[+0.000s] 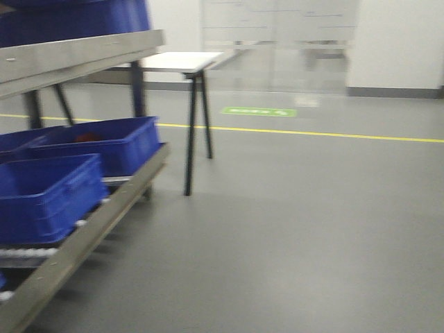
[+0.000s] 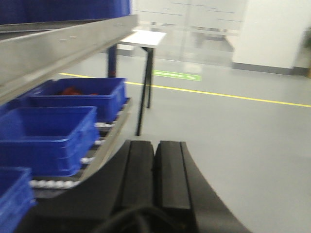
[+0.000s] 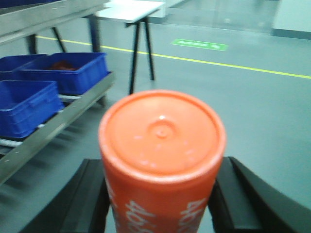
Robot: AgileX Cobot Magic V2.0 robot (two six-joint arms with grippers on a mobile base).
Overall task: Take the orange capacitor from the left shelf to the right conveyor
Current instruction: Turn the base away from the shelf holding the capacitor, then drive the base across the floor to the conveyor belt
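- Since the orange capacitor (image 3: 163,141) sits clamped upright between the two fingers of the right pincer (image 3: 161,206), clear of the steel shelf (image 3: 63,121) off to its left, the pick-up looks done.
- The left pincer (image 2: 154,170) is pressed together, with nothing in it.
- The blue bins (image 1: 48,198) sit on the shelf.
- No belt shows in any view, only bare floor (image 1: 312,243), so the carry across and the set-down are likely left.
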